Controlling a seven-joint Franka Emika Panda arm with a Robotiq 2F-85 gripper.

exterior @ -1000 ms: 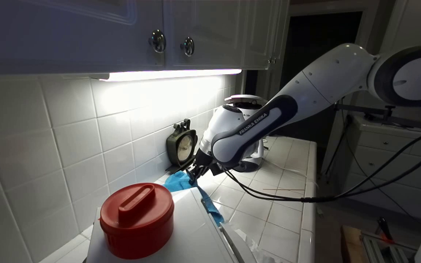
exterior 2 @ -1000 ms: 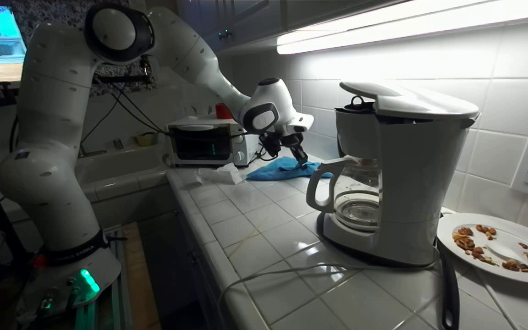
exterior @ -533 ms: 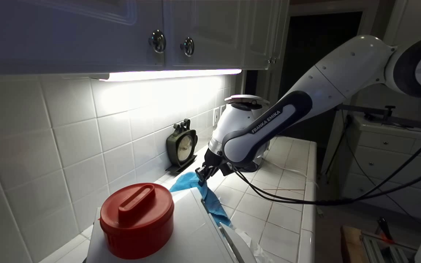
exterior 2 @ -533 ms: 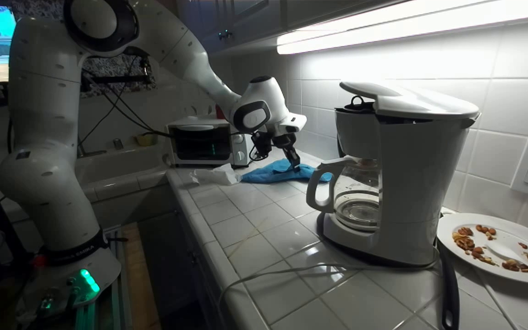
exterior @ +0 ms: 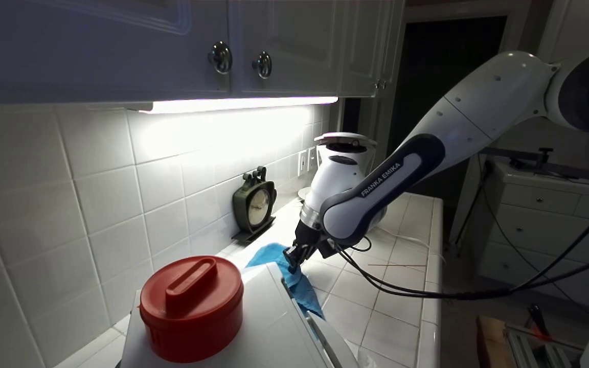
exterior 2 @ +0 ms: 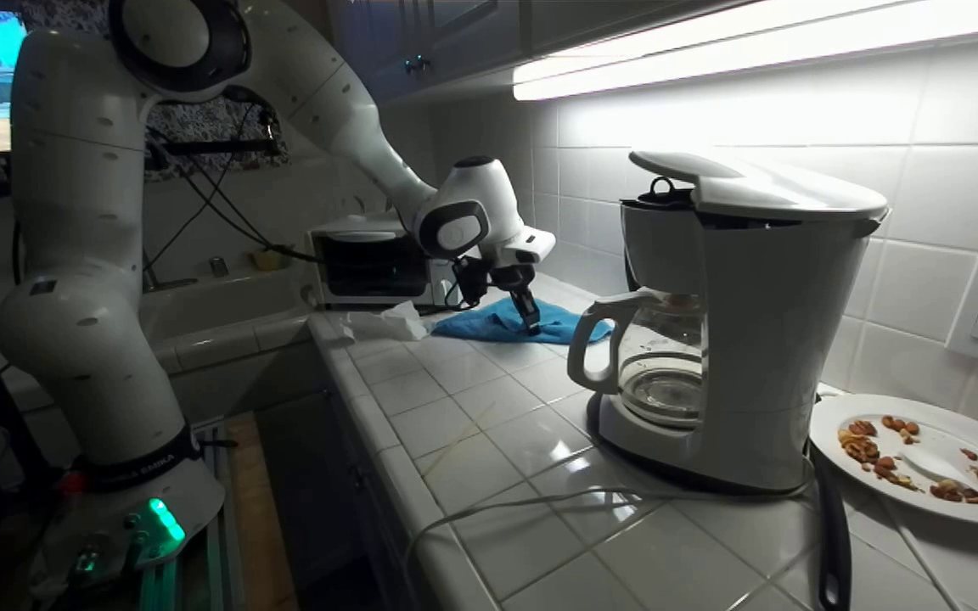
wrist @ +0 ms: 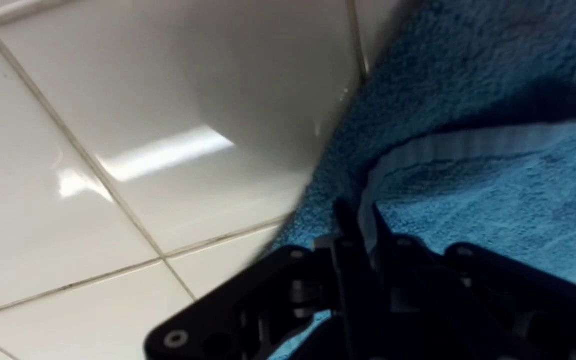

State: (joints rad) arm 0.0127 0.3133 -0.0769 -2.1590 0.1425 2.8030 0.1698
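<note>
My fingers [wrist: 352, 262] grasping blue cloth [wrist: 493, 215] (hem [wrist: 460, 145] between them), white-tiled counter [exterior 2: 468, 462], tiled wall [exterior: 108, 204], strip light [exterior: 243, 105] beneath cabinets [exterior: 294, 51]

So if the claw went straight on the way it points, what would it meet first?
The blue cloth, which the claw pinches and points down at. Beneath it should come the tiled counter, though how closely the cloth lies there is hard to tell.

In an exterior view, you have a white coffee maker [exterior 2: 769, 339] at three o'clock, a plate [exterior 2: 943, 430] of nuts [exterior 2: 861, 450] near four, a toaster oven [exterior 2: 374, 267] near ten.
</note>
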